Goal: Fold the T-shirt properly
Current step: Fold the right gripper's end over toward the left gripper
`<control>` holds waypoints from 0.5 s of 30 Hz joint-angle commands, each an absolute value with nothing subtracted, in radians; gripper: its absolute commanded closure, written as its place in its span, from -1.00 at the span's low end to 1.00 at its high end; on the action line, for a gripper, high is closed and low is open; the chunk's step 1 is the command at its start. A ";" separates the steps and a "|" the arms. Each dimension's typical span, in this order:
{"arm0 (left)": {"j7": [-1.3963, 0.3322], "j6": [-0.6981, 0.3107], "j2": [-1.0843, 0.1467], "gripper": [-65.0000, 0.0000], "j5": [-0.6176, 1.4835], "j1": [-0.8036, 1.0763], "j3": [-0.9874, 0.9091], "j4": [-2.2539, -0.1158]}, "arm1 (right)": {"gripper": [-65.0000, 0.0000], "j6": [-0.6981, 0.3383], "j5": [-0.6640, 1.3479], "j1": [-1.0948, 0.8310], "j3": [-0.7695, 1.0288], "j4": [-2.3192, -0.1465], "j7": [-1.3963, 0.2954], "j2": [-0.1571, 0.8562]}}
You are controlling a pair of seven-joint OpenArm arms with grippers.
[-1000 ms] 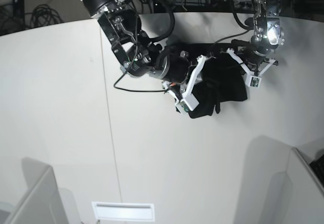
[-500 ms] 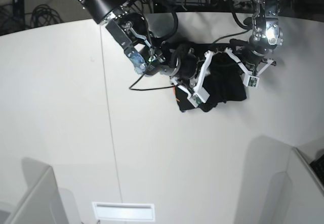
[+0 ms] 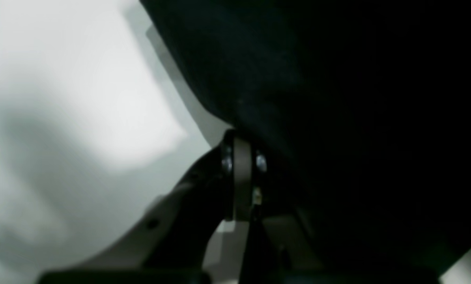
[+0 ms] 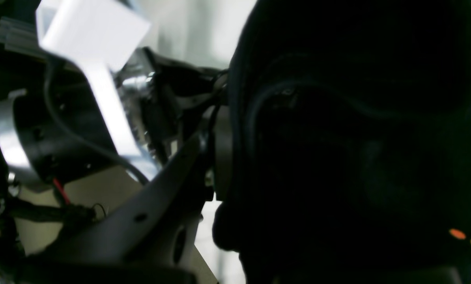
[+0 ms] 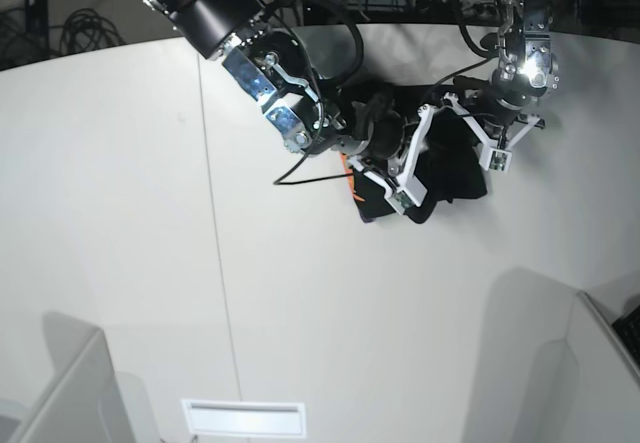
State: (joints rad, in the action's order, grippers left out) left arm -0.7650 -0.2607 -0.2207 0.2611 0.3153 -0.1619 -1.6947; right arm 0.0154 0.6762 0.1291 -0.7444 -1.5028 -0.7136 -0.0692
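T-shirt (image 5: pixel 440 168): black, bunched in a heap near far edge of white desk (image 5: pixel 330 313), betw. both arms; bit of orange print shows at its lower left edge, also in right wrist view. Right end effector (image 5: pixel 425 148) reaches in from base view's left, clamped on a fold of the cloth. Left end effector (image 5: pixel 478 113) at the heap's upper right, fully closed, fabric pressed agst it; a pinch of cloth looks likely. Black cable (image 5: pixel 300 175) loops on desk beside right arm.

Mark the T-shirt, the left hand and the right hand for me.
T-shirt (image 5: pixel 455 168): base view, on the bunched black cloth.
Left hand (image 3: pixel 241 136): left wrist view, closed fingertips at the cloth's edge.
Right hand (image 4: pixel 219 114): right wrist view, fingertips against the dark cloth.
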 commanded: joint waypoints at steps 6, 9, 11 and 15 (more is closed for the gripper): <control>-0.823 -0.274 -0.220 1.00 0.255 0.335 -0.157 -1.716 | 1.00 0.005 0.696 0.157 -0.745 -1.483 -0.691 -0.090; -0.823 -0.274 -0.220 1.00 0.255 0.340 -0.157 -1.716 | 1.00 0.005 0.696 0.157 -0.745 -1.478 -0.690 -0.091; -0.822 -0.274 -0.222 1.00 0.257 0.341 -0.159 -1.716 | 1.00 0.005 0.696 0.157 -0.745 -1.478 -0.690 -0.091; -0.822 -0.274 -0.216 1.00 0.260 0.341 -0.257 -1.716 | 1.00 0.005 0.696 0.157 -0.745 -1.475 -0.690 -0.091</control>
